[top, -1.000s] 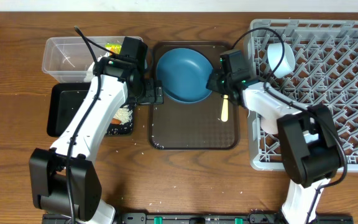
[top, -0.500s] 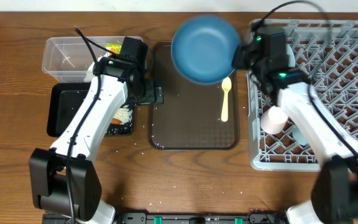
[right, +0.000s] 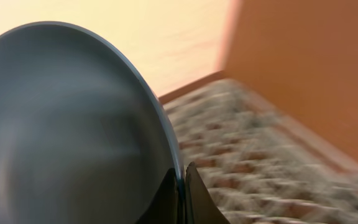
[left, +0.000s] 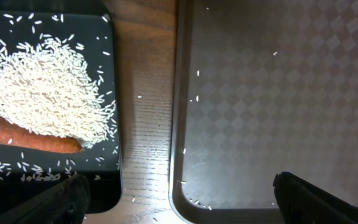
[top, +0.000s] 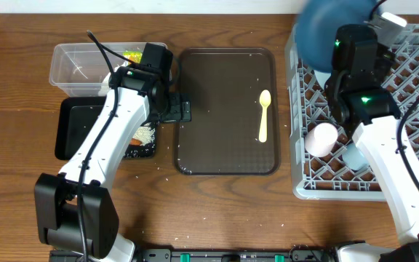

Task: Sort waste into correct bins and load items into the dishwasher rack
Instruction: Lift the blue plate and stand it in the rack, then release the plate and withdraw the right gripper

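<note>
On a wooden table [top: 20, 182], the right gripper [right: 182, 186] is pinching the rim of the plate [top: 315, 40], its jaws pressed together on the edge; it is holding the plate raised over the rack [top: 413, 87], with the pink cup [top: 321, 140] lying in the rack below it, toward the arm's base; the left gripper [left: 182, 199] is hovering with jaws spread wide and nothing between them, over the left edge of the brown tray [left: 260, 93]; to its left, rice [left: 42, 93] and a carrot stick [left: 30, 140] are lying in the black tray [left: 104, 143]; the spoon [top: 264, 116] is resting on the brown tray, well to its right.
</note>
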### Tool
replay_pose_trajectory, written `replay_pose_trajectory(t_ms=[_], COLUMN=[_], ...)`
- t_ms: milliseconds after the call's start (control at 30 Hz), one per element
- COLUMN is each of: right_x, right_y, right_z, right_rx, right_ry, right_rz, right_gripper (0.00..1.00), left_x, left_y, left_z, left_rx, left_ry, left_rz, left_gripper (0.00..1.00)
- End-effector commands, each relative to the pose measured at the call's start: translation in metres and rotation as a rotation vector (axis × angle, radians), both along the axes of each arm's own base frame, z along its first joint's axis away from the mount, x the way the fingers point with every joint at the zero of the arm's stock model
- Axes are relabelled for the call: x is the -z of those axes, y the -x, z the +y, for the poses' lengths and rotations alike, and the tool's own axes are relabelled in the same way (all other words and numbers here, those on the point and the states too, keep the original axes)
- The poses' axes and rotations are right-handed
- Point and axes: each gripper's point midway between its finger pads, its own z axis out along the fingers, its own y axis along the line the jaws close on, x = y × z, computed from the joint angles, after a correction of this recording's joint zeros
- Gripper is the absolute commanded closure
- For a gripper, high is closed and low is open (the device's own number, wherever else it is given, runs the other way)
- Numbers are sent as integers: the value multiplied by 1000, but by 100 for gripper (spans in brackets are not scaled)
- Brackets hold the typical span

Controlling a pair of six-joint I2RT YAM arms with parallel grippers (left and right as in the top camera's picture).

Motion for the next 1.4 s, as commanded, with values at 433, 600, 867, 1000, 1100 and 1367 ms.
replay_pose_trajectory(t_ms=[433,600,867,1000,1100,1367], right_x=[-38,-15,-4,0,3,6], right_y=[14,-14,-24,-27,-29,-24], right_z=[-124,-125,-126,-129,-133,-163], right_rx=[295,139,83,51,29,15], right_ry=[428,620,712,736,756,760], right_rz=[271,549,680,717,748,776], right_gripper=[99,99,99,99,99,99], left_x=[-14,-14,-14,-14,-14,-14], left_y=[-6,-6,-6,-6,-6,-6], left_z=[2,2,2,2,2,2], left_rx=[-6,-6,-6,-6,-6,-6], left_ry=[-2,-2,-2,-2,-2,-2], left_rz=[-42,-42,-42,-42,-42,-42], left_gripper=[3,3,3,3,3,3])
